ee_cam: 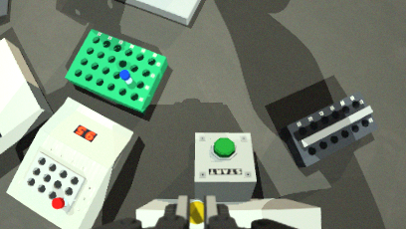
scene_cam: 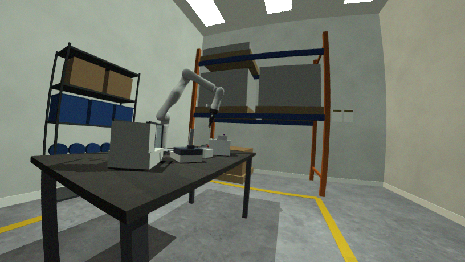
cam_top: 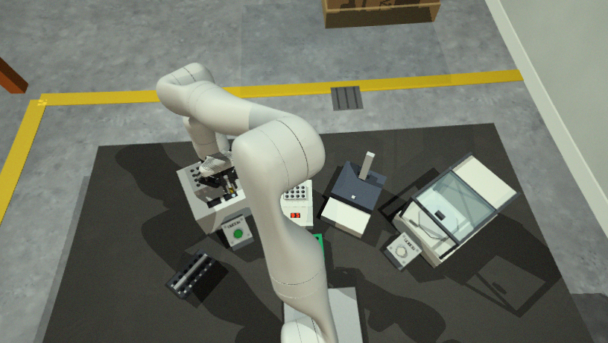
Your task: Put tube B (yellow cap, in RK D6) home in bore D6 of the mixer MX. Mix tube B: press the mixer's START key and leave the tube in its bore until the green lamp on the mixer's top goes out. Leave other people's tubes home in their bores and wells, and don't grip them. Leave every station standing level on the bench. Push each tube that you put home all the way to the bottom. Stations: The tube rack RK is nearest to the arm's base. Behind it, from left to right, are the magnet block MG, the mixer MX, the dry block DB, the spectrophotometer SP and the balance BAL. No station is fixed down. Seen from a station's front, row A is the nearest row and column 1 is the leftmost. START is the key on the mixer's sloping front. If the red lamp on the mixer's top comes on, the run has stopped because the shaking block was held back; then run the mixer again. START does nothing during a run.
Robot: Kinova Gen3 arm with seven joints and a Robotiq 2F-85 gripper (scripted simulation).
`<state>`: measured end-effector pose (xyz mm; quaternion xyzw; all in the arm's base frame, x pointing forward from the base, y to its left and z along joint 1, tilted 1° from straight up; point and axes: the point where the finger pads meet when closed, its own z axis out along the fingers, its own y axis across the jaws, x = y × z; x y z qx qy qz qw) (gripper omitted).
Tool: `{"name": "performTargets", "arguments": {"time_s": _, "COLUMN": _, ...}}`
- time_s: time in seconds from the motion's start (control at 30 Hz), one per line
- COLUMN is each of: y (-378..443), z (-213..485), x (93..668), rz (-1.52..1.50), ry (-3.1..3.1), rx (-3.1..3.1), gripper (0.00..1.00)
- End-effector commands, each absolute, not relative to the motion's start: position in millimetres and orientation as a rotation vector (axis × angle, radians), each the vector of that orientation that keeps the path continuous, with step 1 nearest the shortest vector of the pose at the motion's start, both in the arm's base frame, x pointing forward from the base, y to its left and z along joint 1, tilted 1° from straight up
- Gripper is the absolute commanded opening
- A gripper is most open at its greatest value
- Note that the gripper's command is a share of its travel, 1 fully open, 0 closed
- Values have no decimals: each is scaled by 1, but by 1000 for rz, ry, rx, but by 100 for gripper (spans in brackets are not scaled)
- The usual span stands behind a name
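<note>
White arm, top view first: it reaches over the bench (cam_top: 140, 255) (scene_cam: 137, 182) (ee_cam: 239, 60) toward the back left corner, and the gripper (cam_top: 230, 186) (scene_cam: 210, 125) (ee_cam: 196, 211) is over the mixer (cam_top: 225, 216) (scene_cam: 219, 147) (ee_cam: 286, 213). You can just spot the yellow cap of tube B (cam_top: 231, 191) (ee_cam: 197, 213) at the fingertips. The green START button (cam_top: 238, 233) (ee_cam: 224, 147) is on the box in front. The black magnet block (cam_top: 191, 277) (ee_cam: 330, 130) lies toward the left edge, and the glass-sided balance (cam_top: 502, 182) (scene_cam: 130, 144) is over by the right edge.

Side view next: the gripper hangs clear above the mixer, near the bench's far right corner — so tube B isn't in its bore. The balance is closer to the left corner, with the dark-topped photometer (cam_top: 359, 187) (scene_cam: 188, 151) between it and the mixer.

Wrist view: the fingers are closed down to a narrow gap, with tube B's yellow cap pinched between them. How deep the grip goes, I can't tell. A blue-capped tube (ee_cam: 124, 75) stands in the green rack (cam_top: 321, 244) (ee_cam: 116, 70) — and a red-capped one (ee_cam: 58, 203) is in the dry block (cam_top: 304, 219) (ee_cam: 106, 121).
</note>
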<state>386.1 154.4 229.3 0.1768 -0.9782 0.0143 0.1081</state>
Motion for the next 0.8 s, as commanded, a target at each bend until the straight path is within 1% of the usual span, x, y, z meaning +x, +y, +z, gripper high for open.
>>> {"name": "performTargets", "arguments": {"time_s": 0.0, "y": 156, "z": 230, "x": 391, "rz": 42, "ry": -2879, "rx": 521, "gripper": 10}}
{"name": "performTargets", "arguments": {"time_s": 0.77, "y": 175, "z": 229, "x": 459, "rz": 42, "ry": -2879, "rx": 521, "gripper": 10}}
